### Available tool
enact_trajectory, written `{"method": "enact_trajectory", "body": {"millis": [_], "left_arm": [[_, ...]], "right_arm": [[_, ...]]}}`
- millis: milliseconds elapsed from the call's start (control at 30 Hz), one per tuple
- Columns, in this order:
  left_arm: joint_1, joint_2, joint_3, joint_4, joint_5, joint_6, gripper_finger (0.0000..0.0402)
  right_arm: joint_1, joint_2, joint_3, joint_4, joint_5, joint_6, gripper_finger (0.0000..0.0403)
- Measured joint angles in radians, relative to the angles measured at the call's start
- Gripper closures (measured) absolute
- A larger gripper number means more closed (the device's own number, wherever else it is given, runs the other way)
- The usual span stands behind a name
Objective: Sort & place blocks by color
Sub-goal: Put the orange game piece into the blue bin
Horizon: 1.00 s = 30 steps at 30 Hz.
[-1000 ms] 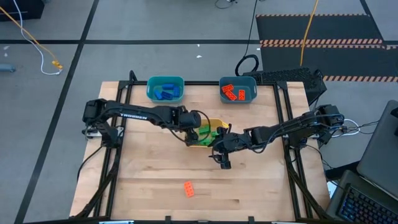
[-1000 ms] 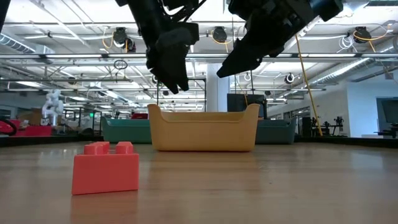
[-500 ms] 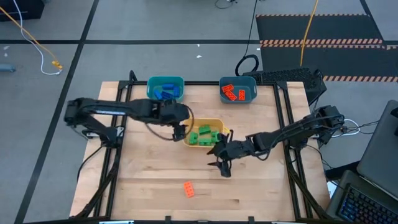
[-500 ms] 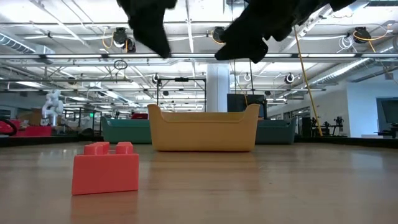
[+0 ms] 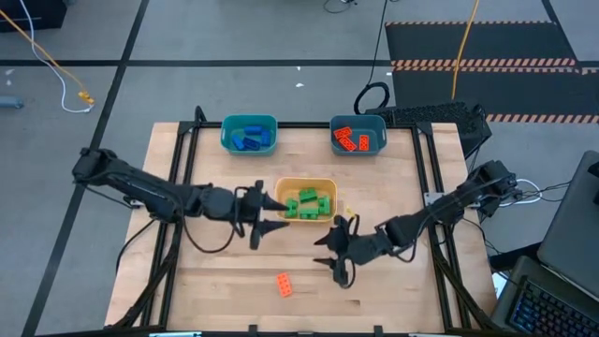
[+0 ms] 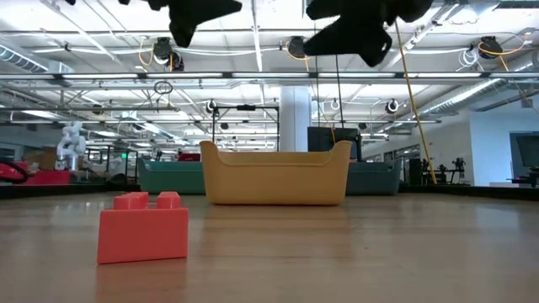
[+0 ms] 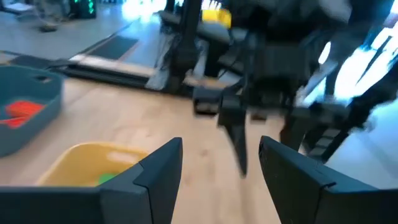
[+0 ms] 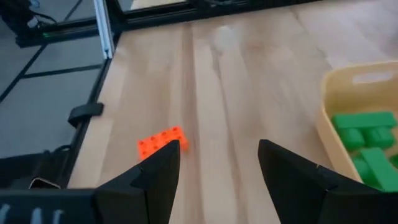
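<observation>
the wooden bench (image 5: 225, 281) carries three bins and the blocks. on its far side stand two teal bins: the left teal bin (image 5: 226, 137) holds the blue blocks (image 5: 251, 139), and the right teal bin (image 5: 379, 137) holds several orange blocks (image 5: 353, 139). near the middle of the bench is the yellow bin (image 5: 305, 187), and the green blocks (image 5: 308, 205) lie inside it. in the low view this yellow bin (image 6: 275, 174) stands behind the single block, with the teal bins partly visible behind it.

the left arm reaches from the left edge toward the middle. the left end effector (image 5: 269, 213) hangs above the bench just beside the left wall of the yellow bin; its two fingers are spread apart and nothing is between them. the left wrist view shows the same: the gap between the dark fingers (image 7: 155, 174) is empty.

the right arm comes from the right edge. the right end effector (image 5: 334, 257) hangs above the bench, on the near side of the yellow bin; its fingers are also apart and hold nothing. in the right wrist view the fingers (image 8: 155, 177) are partly open.

one orange block (image 5: 284, 284) lies alone on the bench in the near part, apart from all bins and near the right end effector. in the low view this orange block (image 6: 143, 227) rests flat with its studs up.
</observation>
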Motion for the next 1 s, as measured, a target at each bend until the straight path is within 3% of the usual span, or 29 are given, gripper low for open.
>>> {"method": "enact_trajectory", "body": {"millis": [133,267,533,800,1000], "left_arm": [[-0.048,0.000,-0.030,0.059,-0.012,-0.038,0.0190],[-0.073,-0.001,-0.019,0.099,-0.014,-0.005,0.0190],[-0.167,-0.068,0.000,0.088,-0.016,0.156,0.0190],[-0.257,-0.221,0.002,0.069,-0.017,0.293,0.0190],[-0.293,-0.264,0.002,0.003,-0.020,0.310,0.0190]], "right_arm": [[0.034,0.089,0.115,-0.015,0.023,-0.045,0.0193],[0.042,0.222,0.307,-0.165,0.023,-0.074,0.0193],[0.041,0.430,0.588,-0.436,-0.004,0.057,0.0193],[0.003,0.596,0.739,-0.485,-0.087,0.224,0.0193],[-0.014,0.674,0.744,-0.470,-0.135,0.366,0.0193]]}}
